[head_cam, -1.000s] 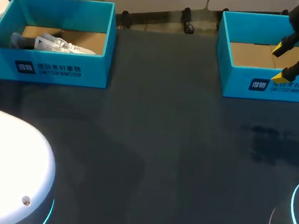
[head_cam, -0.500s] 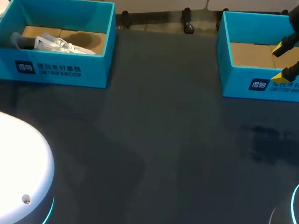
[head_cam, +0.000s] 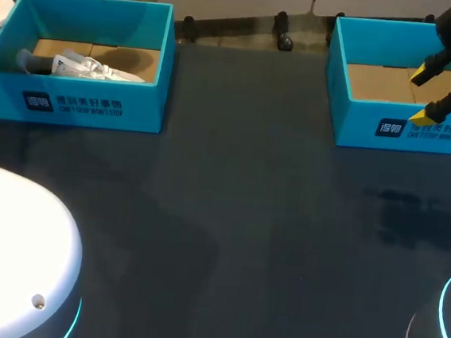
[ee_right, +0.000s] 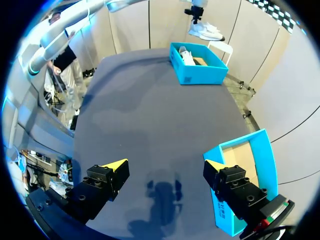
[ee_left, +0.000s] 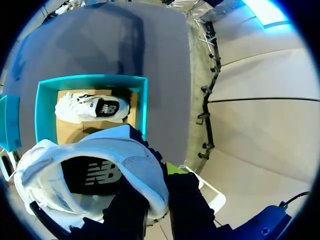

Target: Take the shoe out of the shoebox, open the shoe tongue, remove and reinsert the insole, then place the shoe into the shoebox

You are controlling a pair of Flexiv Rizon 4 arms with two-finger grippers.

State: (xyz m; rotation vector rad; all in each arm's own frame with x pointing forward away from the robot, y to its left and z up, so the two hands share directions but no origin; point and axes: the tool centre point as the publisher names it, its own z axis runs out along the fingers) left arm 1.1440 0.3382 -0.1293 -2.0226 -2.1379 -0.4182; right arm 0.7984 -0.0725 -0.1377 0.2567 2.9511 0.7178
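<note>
Pinching the shoe [ee_left: 95, 172], the left gripper [ee_left: 157, 205] hangs above the shoebox [ee_left: 142, 110]. The spread right gripper [head_cam: 423, 96] sits well apart.

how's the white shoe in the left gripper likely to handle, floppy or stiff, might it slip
Probably fairly stiff: the white shoe holds its rounded shape though the left gripper seems to pinch only one edge. That edge may flex, so the shoe could swing or tilt. Probably light, hanging from so small a grip.
</note>
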